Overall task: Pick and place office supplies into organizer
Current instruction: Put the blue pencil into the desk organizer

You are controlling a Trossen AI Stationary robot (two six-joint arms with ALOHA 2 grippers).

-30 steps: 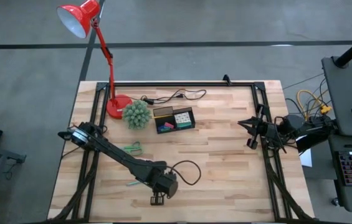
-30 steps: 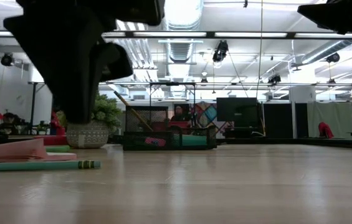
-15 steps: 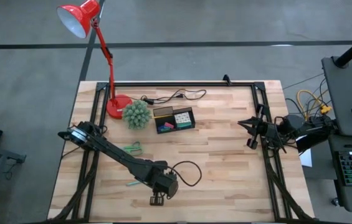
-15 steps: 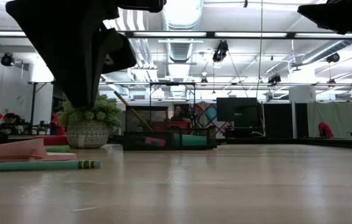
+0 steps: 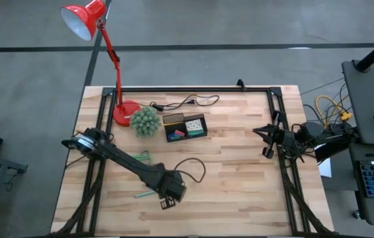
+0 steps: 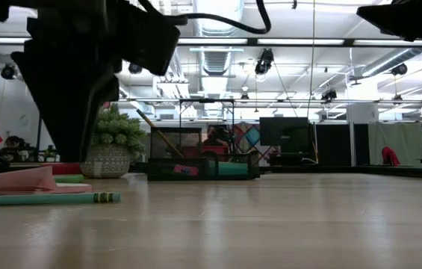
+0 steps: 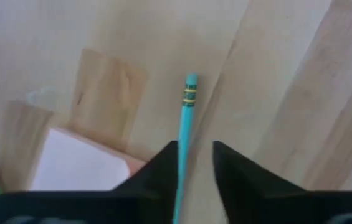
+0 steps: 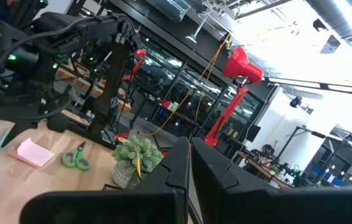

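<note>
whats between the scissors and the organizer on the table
Nothing: in the high view only bare wood lies between the scissors and the organizer. The plant sits off to the side.

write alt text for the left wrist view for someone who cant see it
The left gripper hangs with its two dark fingers parted over a slim teal pencil lying on the light wooden table. A pink sticky-note pad lies just beside the pencil.

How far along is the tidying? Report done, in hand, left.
Done: the organizer already holds a few small items. In hand: nothing gripped; the left hand hangs open over the green pencil, beside the pink pad. Left: pencil, pad and scissors lie on the table. The right hand waits shut at the table's right edge.
</note>
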